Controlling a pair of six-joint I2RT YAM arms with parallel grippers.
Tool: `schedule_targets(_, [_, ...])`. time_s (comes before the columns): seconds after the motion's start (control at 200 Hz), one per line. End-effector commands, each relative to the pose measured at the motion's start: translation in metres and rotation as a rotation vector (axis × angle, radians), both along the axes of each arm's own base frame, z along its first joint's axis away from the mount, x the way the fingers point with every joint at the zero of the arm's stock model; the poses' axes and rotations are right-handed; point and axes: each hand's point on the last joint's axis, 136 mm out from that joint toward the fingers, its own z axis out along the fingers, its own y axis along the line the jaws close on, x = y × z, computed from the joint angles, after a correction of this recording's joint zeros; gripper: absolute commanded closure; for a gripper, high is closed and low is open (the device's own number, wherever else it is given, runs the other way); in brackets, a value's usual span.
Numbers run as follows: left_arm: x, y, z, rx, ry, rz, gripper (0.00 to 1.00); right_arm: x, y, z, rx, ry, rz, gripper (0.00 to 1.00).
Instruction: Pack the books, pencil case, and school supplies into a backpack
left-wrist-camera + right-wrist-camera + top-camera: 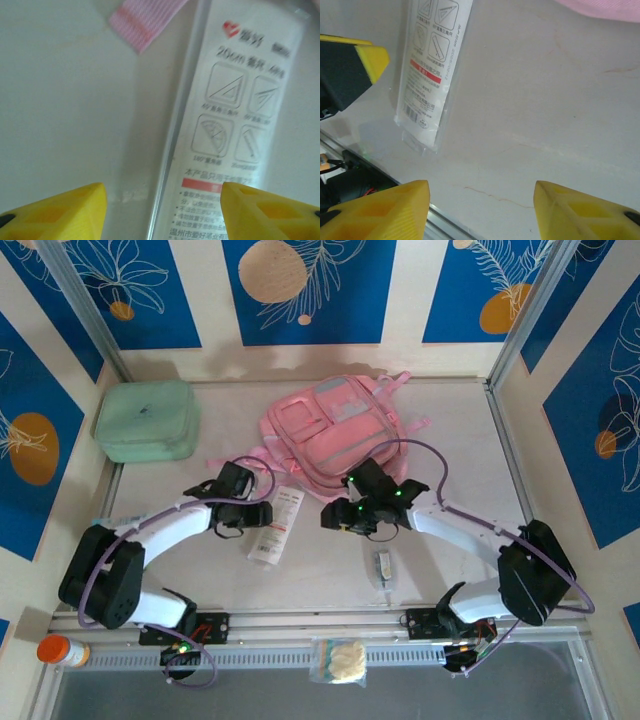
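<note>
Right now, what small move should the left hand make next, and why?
Probably shift the left hand sideways over the ruler set before lowering: its fingers stand open, one above bare table, the other over the set, which lies outside the backpack.

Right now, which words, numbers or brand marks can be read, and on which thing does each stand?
"20cm", top of the white pouch, followed by blurred Chinese characters.
"180°", under its protractor drawing.
Red heart logo with Chinese brand characters: too blurred to quote.
Fine print lower down: unreadable.
</note>
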Motion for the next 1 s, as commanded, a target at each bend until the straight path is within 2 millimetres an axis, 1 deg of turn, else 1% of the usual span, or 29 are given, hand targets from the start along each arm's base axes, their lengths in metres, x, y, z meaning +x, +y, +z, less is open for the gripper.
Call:
schedule_targets(0.0, [-0.007,-0.003,-0.011,-0.044,0.053,0.021,0.40,0.007,0.002,-0.011,-0.039,-0.019,-0.039,0.43])
schedule_targets(0.085, [-0.017,-0.009,-0.018,-0.069,0.083,0.036,0.45,0.008,0.005,-0.017,-0.036,-0.014,-0.036,0.43])
schedule_targets(0.18, [-0.034,-0.023,-0.024,-0.107,0.108,0.031,0.49,0.011,0.007,-0.024,-0.060,-0.015,-0.023,0.43])
schedule_targets(0.305, [-0.067,-0.037,-0.023,-0.121,0.105,0.040,0.53,0.012,0.017,-0.034,-0.081,0.018,-0.001,0.43])
schedule_targets(0.345, [-0.074,-0.039,-0.022,-0.140,0.101,0.056,0.55,0.012,0.023,-0.037,-0.077,0.024,0.010,0.42])
schedule_targets(0.4, [-0.078,-0.044,-0.019,-0.180,0.082,0.072,0.57,0.012,0.031,-0.040,-0.068,0.036,0.027,0.41])
schedule_targets(0.45, [-0.078,-0.044,-0.016,-0.203,0.061,0.091,0.59,0.012,0.038,-0.043,-0.069,0.046,0.031,0.41])
schedule_targets(0.53, [-0.076,-0.035,-0.009,-0.185,0.028,0.120,0.60,0.010,0.046,-0.050,-0.088,0.069,0.035,0.40])
schedule_targets(0.6, [-0.074,-0.025,-0.009,-0.148,0.010,0.150,0.61,0.009,0.054,-0.054,-0.088,0.071,0.052,0.41])
schedule_targets(0.635, [-0.072,-0.024,-0.008,-0.147,0.000,0.158,0.63,0.007,0.059,-0.056,-0.080,0.075,0.061,0.42])
schedule_targets(0.67, [-0.068,-0.028,-0.005,-0.170,-0.016,0.150,0.64,0.005,0.064,-0.058,-0.062,0.082,0.075,0.43])
schedule_targets(0.75, [-0.058,-0.045,0.002,-0.244,-0.048,0.121,0.65,0.000,0.074,-0.061,-0.053,0.090,0.089,0.43])
schedule_targets(0.815, [-0.053,-0.048,0.000,-0.243,-0.032,0.125,0.66,-0.004,0.077,-0.065,-0.052,0.110,0.088,0.44])
schedule_targets(0.88, [-0.051,-0.049,-0.006,-0.221,-0.019,0.123,0.71,-0.007,0.080,-0.071,-0.057,0.122,0.088,0.45])
schedule_targets(0.935, [-0.051,-0.044,-0.013,-0.198,-0.011,0.138,0.74,-0.008,0.084,-0.073,-0.058,0.118,0.097,0.45])
schedule_targets(0.995, [-0.052,-0.040,-0.018,-0.182,-0.010,0.152,0.75,-0.011,0.088,-0.075,-0.063,0.122,0.104,0.45])
